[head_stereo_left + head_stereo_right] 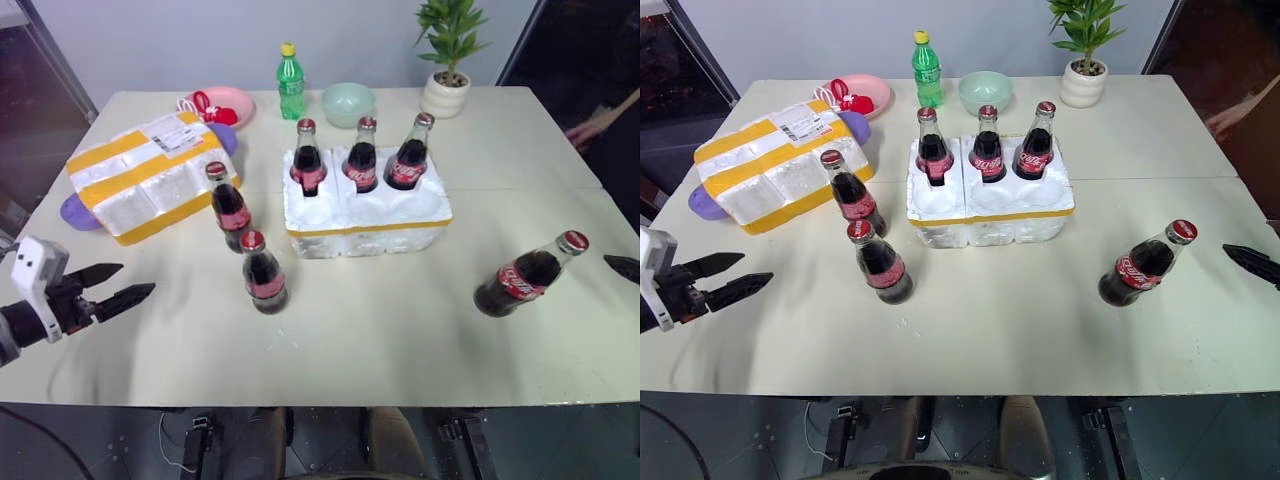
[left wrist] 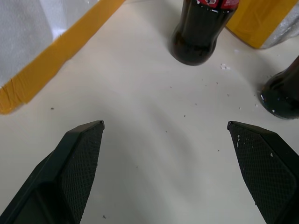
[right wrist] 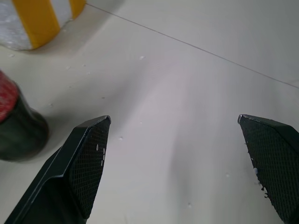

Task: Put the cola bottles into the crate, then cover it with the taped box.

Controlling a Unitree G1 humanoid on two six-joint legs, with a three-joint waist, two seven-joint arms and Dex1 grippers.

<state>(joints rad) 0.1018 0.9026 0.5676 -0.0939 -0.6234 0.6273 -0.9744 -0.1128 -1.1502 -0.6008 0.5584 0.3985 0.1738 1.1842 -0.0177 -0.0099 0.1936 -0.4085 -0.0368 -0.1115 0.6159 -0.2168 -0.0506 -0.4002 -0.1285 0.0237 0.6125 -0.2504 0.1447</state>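
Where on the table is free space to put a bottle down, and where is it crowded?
The table is bare along its near edge, between the two standing cola bottles and the lone bottle on the right. The right far corner beyond the crate is bare too. It is crowded between the taped box and the crate, and along the far edge.

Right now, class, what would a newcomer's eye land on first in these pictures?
Probably the crate mid-table, with three cola bottles standing in its far row. Three more stand loose on the table: two to its left, one to its right. The taped box lies at far left.
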